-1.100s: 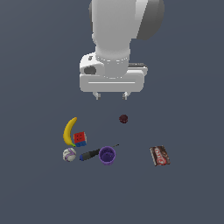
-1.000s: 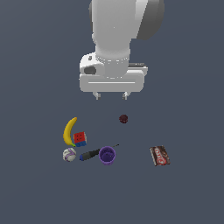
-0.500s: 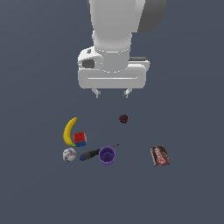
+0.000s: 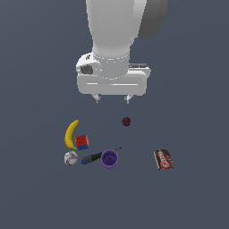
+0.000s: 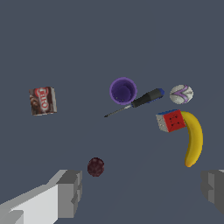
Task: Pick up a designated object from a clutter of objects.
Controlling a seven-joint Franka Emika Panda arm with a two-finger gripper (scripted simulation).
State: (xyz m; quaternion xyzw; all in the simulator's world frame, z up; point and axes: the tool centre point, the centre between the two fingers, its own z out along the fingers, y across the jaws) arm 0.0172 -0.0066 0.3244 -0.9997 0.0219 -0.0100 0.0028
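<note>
The designated object, a small whitish-grey ball with purple markings [image 4: 70, 158] [image 5: 181, 93], lies on the dark floor at the exterior view's left end of the clutter. Beside it are a dark-handled screwdriver [image 4: 95, 157] [image 5: 140, 101], a purple cup [image 4: 109, 158] [image 5: 123, 91], a red-blue puzzle cube [image 4: 81, 142] [image 5: 171, 120] and a yellow banana [image 4: 70, 133] [image 5: 193, 137]. My gripper [image 4: 112, 98] [image 5: 142, 193] hangs open high above the floor, well apart from the ball, with nothing between its fingers.
A dark maroon round fruit [image 4: 126, 121] [image 5: 96, 166] lies alone below the gripper. A brown snack box [image 4: 163, 159] [image 5: 43, 100] sits apart at the exterior view's right.
The arm has shifted a little toward the exterior view's left and the wrist has turned slightly. The objects on the floor have not moved.
</note>
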